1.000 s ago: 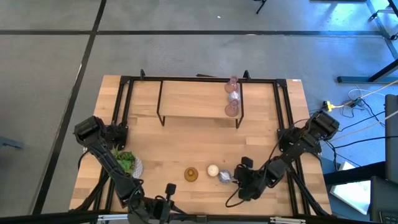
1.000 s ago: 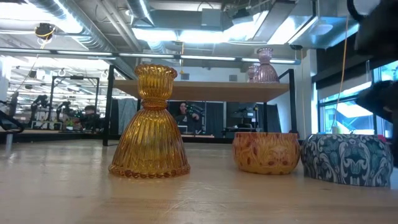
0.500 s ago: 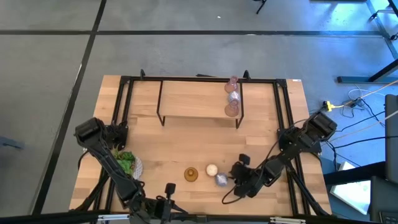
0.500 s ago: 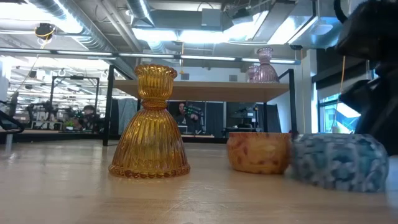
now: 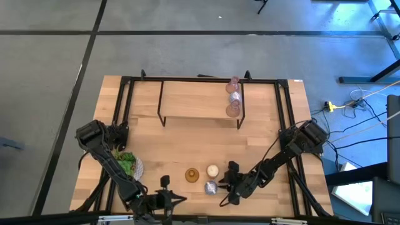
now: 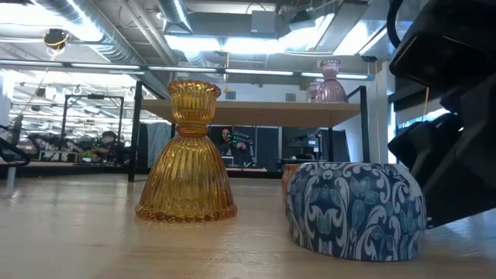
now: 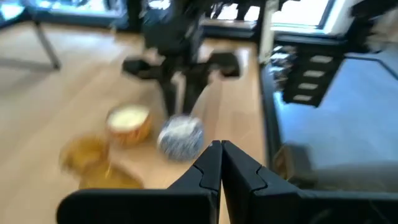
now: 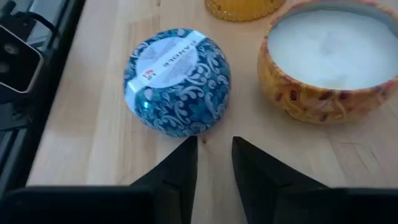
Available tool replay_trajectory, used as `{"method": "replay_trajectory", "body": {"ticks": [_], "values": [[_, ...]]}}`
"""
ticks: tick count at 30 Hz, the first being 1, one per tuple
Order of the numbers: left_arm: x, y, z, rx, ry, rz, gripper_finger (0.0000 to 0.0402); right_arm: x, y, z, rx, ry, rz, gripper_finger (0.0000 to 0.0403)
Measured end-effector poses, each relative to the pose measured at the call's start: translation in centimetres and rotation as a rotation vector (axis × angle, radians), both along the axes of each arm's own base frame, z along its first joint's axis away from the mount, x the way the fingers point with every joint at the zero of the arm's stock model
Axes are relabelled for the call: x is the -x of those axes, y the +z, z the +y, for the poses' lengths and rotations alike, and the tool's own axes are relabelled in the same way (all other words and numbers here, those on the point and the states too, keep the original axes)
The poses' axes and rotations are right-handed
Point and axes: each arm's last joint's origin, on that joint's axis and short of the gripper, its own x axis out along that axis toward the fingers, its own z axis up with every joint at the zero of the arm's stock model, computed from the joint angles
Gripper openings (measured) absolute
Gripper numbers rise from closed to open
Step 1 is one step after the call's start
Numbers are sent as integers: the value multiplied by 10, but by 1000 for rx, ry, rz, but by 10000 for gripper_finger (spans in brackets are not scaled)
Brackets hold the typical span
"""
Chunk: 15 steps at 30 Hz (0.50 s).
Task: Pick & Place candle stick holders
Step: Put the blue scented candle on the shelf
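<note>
Low view: wooden table (image 6: 77, 248), amber holder (image 6: 187, 155) upright, workshop behind; right gripper (image 8: 213, 155) slightly open, empty; left gripper (image 7: 221, 163) closed, empty.

The right pincer (image 8: 214, 152) hangs low over the wooden counter (image 8: 81, 130), its two dark fingers slightly parted; just ahead of the fingertips lies a blue-and-white patterned tin (image 8: 177, 90); beside it stands a candle (image 8: 329, 59) with white wax; an amber holder (image 8: 242, 7) shows farther off.

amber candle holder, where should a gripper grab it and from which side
Grip the amber candle holder at its narrow waist just under the flared cup, coming down from above. The ribbed skirt widens toward the base, so the waist suits the jaws best, and the blue patterned tin stands close on one side.
</note>
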Motion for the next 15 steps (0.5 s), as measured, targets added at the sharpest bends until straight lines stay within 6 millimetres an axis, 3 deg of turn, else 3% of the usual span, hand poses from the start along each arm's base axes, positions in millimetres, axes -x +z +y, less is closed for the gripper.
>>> {"method": "replay_trajectory", "body": {"ticks": [7, 12, 15], "values": [[-9, -48, 13, 14, 79, 68, 2, -14, 14, 7, 9, 22, -56, 103], [-16, -58, 17, -23, 44, 120, 2, -31, 27, 13, 28, 39, -109, 103], [-18, -61, 17, 3, -6, 165, 2, -39, 23, 18, 50, 55, -114, 103]]}}
